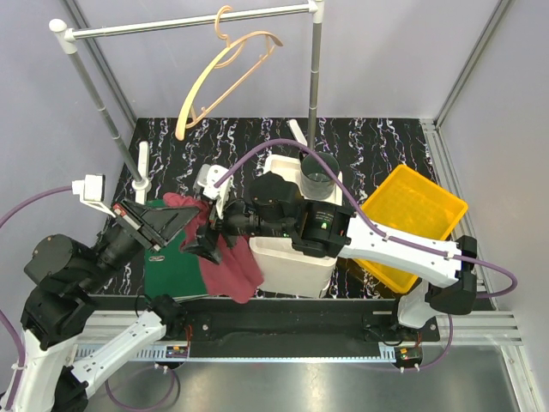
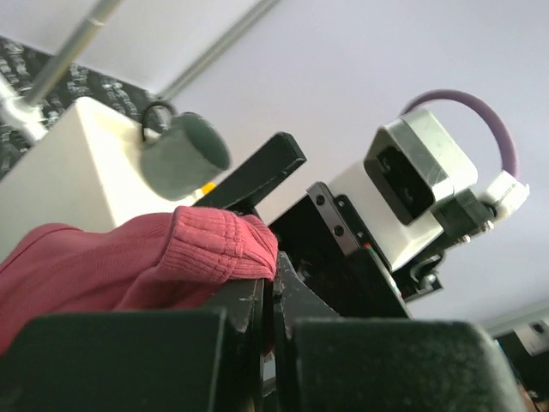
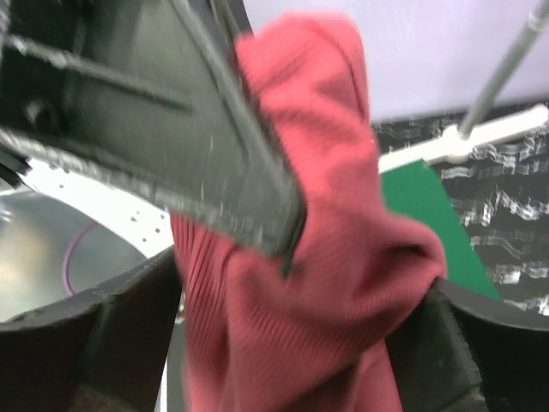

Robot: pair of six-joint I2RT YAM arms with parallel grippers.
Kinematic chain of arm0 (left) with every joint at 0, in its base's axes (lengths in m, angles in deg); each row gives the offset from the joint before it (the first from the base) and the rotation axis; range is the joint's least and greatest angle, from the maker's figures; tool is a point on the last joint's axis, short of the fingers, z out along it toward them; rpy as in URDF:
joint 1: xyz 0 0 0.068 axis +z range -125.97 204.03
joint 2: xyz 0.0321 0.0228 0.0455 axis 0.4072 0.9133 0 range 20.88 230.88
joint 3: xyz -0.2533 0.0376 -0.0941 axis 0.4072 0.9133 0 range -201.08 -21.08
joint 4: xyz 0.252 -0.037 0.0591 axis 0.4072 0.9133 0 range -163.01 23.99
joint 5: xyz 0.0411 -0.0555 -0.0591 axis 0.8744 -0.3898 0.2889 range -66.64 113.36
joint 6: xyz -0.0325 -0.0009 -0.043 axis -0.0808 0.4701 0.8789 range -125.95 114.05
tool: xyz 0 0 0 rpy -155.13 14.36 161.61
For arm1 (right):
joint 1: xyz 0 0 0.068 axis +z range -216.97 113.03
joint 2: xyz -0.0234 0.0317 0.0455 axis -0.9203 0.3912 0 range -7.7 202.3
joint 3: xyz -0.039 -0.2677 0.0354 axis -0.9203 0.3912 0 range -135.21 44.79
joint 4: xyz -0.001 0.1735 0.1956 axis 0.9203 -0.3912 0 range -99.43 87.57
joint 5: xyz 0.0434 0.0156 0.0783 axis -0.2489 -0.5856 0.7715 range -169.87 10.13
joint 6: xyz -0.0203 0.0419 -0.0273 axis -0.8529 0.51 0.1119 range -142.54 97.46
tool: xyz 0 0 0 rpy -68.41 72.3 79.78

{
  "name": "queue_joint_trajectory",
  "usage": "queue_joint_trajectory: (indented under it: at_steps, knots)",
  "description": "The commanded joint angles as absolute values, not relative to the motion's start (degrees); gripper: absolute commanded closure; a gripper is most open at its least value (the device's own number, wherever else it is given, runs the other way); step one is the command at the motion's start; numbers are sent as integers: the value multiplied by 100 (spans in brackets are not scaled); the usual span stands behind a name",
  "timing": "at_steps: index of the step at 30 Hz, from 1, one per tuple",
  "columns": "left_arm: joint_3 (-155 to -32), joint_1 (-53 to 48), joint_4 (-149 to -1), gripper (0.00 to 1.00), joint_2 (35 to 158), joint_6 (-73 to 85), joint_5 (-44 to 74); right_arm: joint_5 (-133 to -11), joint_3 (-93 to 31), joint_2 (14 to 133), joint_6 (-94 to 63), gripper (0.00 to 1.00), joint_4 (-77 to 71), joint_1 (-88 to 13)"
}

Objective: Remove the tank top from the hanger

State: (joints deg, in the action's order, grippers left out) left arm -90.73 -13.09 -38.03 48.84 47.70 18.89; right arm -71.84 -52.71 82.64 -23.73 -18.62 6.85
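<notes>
Table (image 1: 377, 137): black surface with white veining. Green mat (image 1: 171, 270) lies flat beneath and left of the right gripper (image 1: 203, 243); the lower end of the tank top (image 1: 240, 275) hangs in the air above it. White box (image 1: 292, 257) stands just right of that gripper. Yellow tray (image 1: 420, 206) sits further right, well apart. White rail foot (image 1: 142, 163) stands beyond the gripper, leftward

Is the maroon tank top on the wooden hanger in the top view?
No, the wooden hanger hangs bare from the grey rail, and the tank top is bunched apart from it, above the green mat.
</notes>
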Motion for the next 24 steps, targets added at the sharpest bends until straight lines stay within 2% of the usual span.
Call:
queue_joint_trajectory:
  at_steps: [1,2,3,5,6,7,8,9,11,13,14,15,17,20,24]
  knots:
    - [-9367,-1306,-4682,100,5023,4722,1079,-6923,-5419,8248,-2289,16,-1053,756]
    - [-9402,-1297,-4673,100,5015,4705,1079,-6932,-5218,8204,-2124,21,-852,756]
    - [-9446,-1306,-4682,100,5015,4688,1114,-6950,-5137,8177,-2088,36,-772,747]
    - [-9482,-1297,-4682,100,4980,4652,1167,-6958,-5023,8133,-2008,52,-648,756]
    - [-9499,-1297,-4717,100,4980,4635,1202,-7002,-5031,8133,-1991,73,-639,756]
    - [-9508,-1306,-4743,100,4971,4626,1211,-7055,-5057,8142,-1938,86,-639,756]
    - [-9508,-1297,-4743,95,4962,4600,1228,-7125,-5118,8133,-1920,96,-648,747]
    - [-9508,-1306,-4743,83,4945,4565,1263,-7334,-5136,8107,-1912,100,-648,747]
    - [-9491,-1306,-4744,57,4857,4407,1325,-7581,-5250,8028,-1955,100,-700,739]
    - [-9482,-1306,-4744,47,4665,4240,1421,-7960,-5400,7966,-2069,100,-840,721]
    - [-9438,-1297,-4752,35,4585,4091,1587,-8195,-5609,7957,-2104,100,-1033,651]
    - [-9403,-1306,-4752,30,4497,4003,1650,-8441,-5724,7948,-2131,100,-1139,590]
    - [-9298,-1297,-4743,23,4207,3757,1895,-8627,-6067,7896,-2175,100,-1438,432]
    - [-9087,-1297,-4577,23,3917,3650,2220,-8935,-6542,7808,-2228,100,-1789,28]
    - [-8832,-1297,-4392,23,3819,3554,2248,-9217,-7140,7659,-2299,100,-2141,-1042]
